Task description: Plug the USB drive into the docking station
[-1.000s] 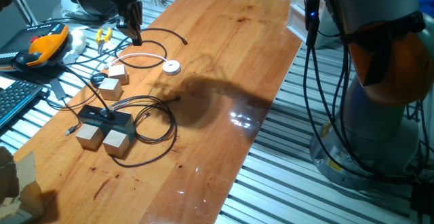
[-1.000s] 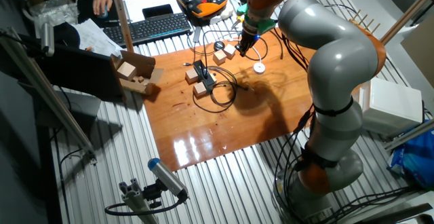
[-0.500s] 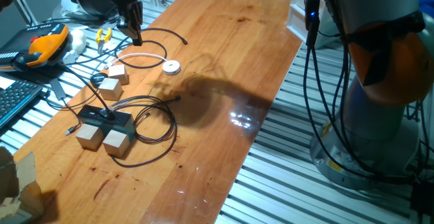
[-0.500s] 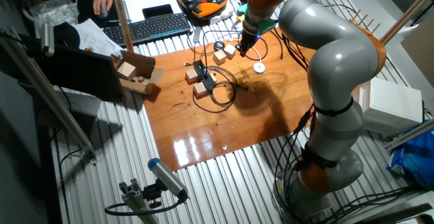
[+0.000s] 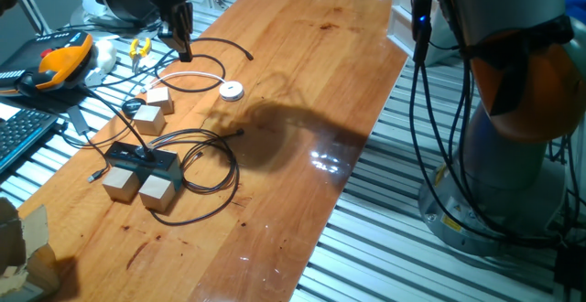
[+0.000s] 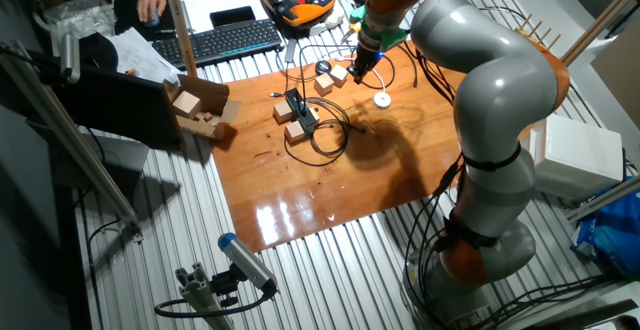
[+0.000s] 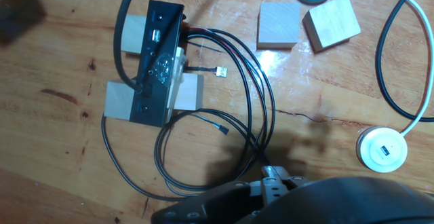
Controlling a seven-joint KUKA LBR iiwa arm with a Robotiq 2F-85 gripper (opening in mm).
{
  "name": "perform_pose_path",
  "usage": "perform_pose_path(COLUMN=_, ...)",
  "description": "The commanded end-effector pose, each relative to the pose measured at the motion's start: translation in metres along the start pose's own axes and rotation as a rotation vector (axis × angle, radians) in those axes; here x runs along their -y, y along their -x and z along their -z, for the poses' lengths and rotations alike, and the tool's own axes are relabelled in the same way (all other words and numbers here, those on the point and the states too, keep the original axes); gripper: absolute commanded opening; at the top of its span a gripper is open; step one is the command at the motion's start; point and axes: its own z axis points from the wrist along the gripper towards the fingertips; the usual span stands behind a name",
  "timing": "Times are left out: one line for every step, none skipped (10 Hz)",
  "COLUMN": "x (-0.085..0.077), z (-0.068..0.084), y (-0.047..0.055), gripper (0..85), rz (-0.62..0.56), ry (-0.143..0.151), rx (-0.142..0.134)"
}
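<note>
Wooden table [image 5: 302, 82] carries the docking station [image 5: 142, 161], a flat black box pressed against 3 pale cubes [image 5: 139, 188] at the near-left end, black cables [image 5: 209, 160] looping off it. My pincer [image 5: 179, 44] hangs well apart from it, above bare wood between the black cable coil and a round white puck [image 5: 232, 90]. 2 more cubes [image 5: 154, 108] lie off to one side. My fingers are shut. No USB drive is discernible.
</note>
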Motion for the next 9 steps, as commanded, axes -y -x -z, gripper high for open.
perform_pose_path(x=0.0003, z=-0.0001, y=-0.0002, gripper=0.0, rz=0.0, ry=0.0, rx=-0.001)
perform_pose_path(x=0.0006, z=-0.0003, y=-0.0005, gripper=0.0, rz=0.0, ry=0.002, rx=0.0)
perform_pose_path(x=0.0005, z=-0.0005, y=-0.0005, gripper=0.0, rz=0.0, ry=0.002, rx=-0.002)
perform_pose_path(x=0.0008, z=-0.0006, y=-0.0007, gripper=0.0, rz=-0.003, ry=0.007, rx=-0.002)
perform_pose_path(x=0.0003, z=-0.0008, y=-0.0001, gripper=0.0, rz=-0.003, ry=0.008, rx=0.0)
perform_pose_path(x=-0.0006, z=-0.001, y=0.0006, gripper=0.0, rz=-0.006, ry=0.007, rx=0.003)
perform_pose_path(x=-0.0006, z=-0.001, y=0.0006, gripper=0.0, rz=-0.009, ry=0.008, rx=0.005)
perform_pose_path(x=-0.0004, z=-0.001, y=0.0005, gripper=0.0, rz=-0.012, ry=0.008, rx=0.005)
perform_pose_path(x=-0.0007, z=-0.0011, y=0.0015, gripper=0.0, rz=-0.012, ry=0.01, rx=0.009)
